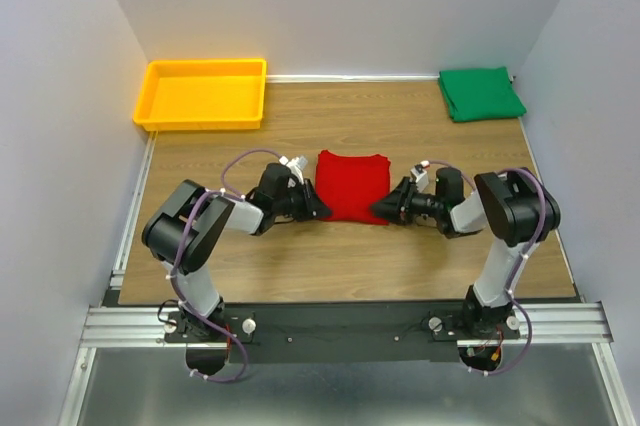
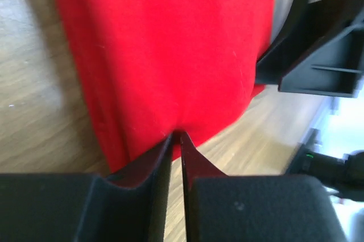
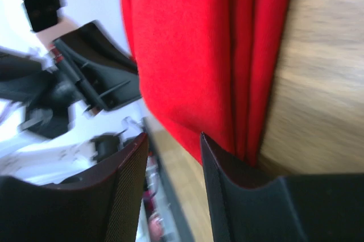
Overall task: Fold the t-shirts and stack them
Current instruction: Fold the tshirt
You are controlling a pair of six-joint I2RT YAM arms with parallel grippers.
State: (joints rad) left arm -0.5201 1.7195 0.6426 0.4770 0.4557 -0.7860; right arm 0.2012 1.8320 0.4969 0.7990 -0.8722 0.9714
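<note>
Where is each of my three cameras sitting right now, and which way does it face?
Top external: above and behind the bases, looking down on the table; left arm and right arm show whole, left gripper and right gripper at the near corners of the red t-shirt.
Left wrist: on the left wrist, looking along its nearly closed fingers at the shirt's edge.
Right wrist: on the right wrist, looking past its parted fingers across the shirt.
Shared: each wrist view catches the opposite gripper beyond the shirt.

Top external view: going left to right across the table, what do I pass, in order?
yellow tray → left fingers → red t-shirt → right fingers → green t-shirt
</note>
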